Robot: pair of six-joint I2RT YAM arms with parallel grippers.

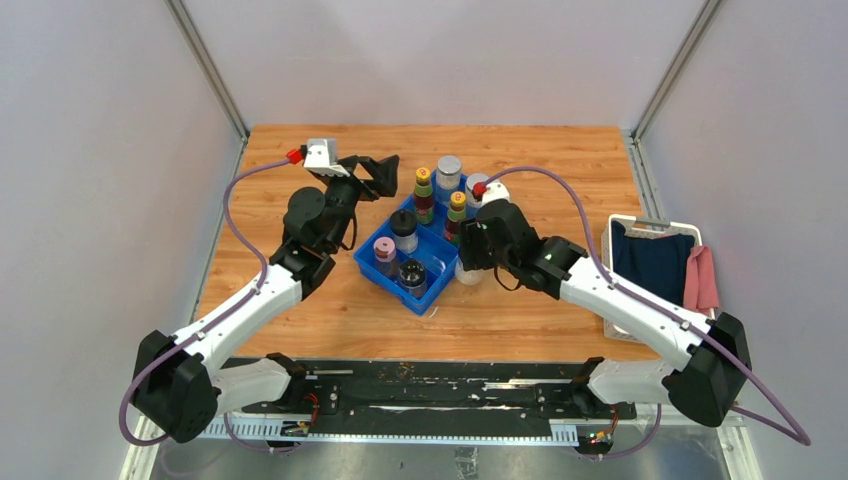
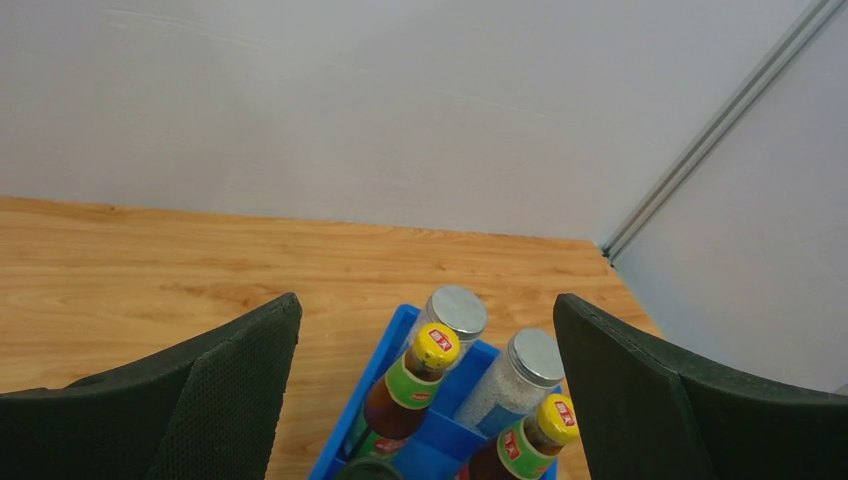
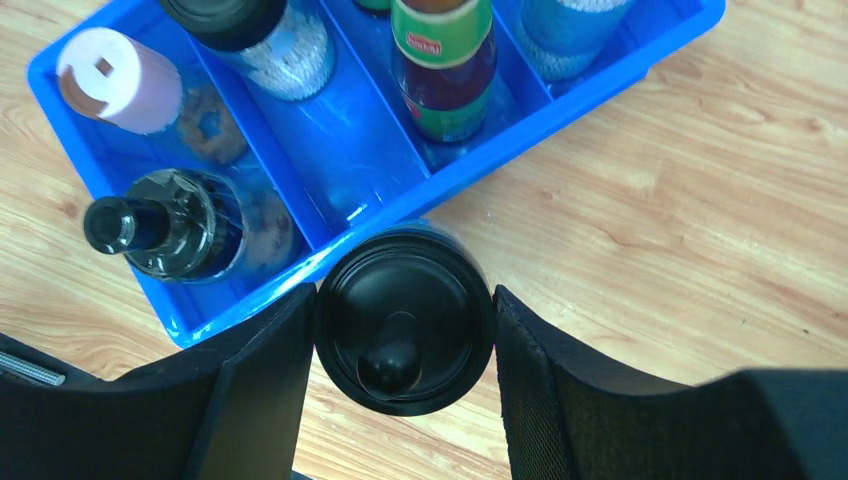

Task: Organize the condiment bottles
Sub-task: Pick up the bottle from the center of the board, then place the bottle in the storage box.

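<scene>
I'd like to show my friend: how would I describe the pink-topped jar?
Look at the blue tray in the middle of the wooden table. At its leftmost corner, seen from above, stands a small jar, the only one with a pink lid.

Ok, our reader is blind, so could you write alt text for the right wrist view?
The right claw grips a black-lidded jar just outside a blue tray on a wooden table. The tray holds a pink-lidded jar, a green-labelled bottle and others.
</scene>
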